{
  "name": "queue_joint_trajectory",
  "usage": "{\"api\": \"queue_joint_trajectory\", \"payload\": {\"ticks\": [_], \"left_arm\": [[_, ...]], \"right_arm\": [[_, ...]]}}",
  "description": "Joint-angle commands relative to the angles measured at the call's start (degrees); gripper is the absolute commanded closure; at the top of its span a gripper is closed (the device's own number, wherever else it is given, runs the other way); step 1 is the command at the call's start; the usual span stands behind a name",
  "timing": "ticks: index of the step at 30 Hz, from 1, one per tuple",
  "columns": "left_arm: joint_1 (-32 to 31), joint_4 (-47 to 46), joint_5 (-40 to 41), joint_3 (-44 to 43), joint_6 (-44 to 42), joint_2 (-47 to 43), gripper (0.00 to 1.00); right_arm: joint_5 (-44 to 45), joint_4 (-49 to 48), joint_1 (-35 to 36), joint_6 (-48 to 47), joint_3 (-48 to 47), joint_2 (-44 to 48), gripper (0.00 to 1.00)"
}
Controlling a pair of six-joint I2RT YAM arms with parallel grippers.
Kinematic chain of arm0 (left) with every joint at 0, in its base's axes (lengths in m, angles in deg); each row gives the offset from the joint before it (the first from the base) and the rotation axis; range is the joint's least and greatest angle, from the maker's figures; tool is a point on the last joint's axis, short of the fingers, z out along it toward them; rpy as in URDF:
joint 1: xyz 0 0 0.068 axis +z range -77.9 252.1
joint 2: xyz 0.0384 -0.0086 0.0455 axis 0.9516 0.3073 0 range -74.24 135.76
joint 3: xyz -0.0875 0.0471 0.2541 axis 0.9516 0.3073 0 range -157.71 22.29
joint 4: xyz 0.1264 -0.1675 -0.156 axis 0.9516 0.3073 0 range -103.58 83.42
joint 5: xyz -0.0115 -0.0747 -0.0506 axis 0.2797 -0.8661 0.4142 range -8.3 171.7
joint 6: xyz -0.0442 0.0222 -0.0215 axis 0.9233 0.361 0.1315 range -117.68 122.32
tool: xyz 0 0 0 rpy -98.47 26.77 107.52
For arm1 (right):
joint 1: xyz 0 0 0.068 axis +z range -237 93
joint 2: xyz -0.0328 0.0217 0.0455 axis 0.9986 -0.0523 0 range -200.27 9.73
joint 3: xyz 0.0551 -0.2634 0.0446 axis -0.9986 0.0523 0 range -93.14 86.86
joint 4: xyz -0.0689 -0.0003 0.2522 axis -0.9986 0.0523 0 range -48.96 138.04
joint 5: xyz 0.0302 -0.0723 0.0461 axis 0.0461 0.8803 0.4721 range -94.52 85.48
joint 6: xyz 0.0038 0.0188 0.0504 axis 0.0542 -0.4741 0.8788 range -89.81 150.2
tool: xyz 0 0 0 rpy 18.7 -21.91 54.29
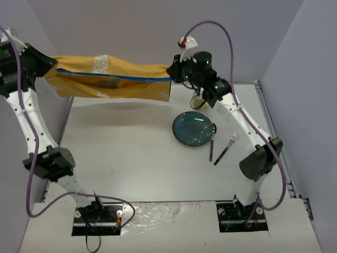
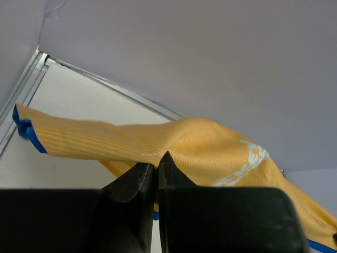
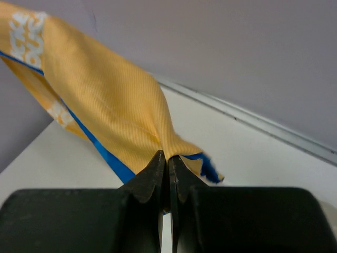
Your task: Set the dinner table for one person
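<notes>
Left gripper and right gripper each pinch one end of the orange-yellow placemat, jaws closed tight on the cloth, which hangs stretched in the air over the 11 o'clock part of the dinner table. That white dinner table spreads below both arms. On it, toward 2 o'clock, lies a blue plate, with a dark-handled spoon just beside its rim and a fork at the plate's 4 o'clock.

white lettering on placemat, illegible
</notes>
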Motion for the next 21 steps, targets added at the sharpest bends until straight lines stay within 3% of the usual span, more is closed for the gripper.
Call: {"api": "queue_joint_trajectory", "payload": {"ticks": [1,9,14,21], "left_arm": [[0.67,-14.36,0.05,18.36,-8.14,-16.13,1.00],[0.79,-22.43,19.08,59.54,-10.96,-26.37,1.00],[0.93,-19.70,26.08,69.63,-9.94,-31.76,1.00],[0.93,-10.90,36.86,70.44,-8.44,-35.20,1.00]], "right_arm": [[0.44,-20.01,2.37,-4.17,17.63,12.30,1.00],[0.82,-19.18,6.98,-3.39,42.75,12.35,1.00],[2.32,-17.78,13.15,0.06,51.74,13.03,1.00],[2.45,-14.22,16.88,2.55,57.20,16.98,1.00]]}}
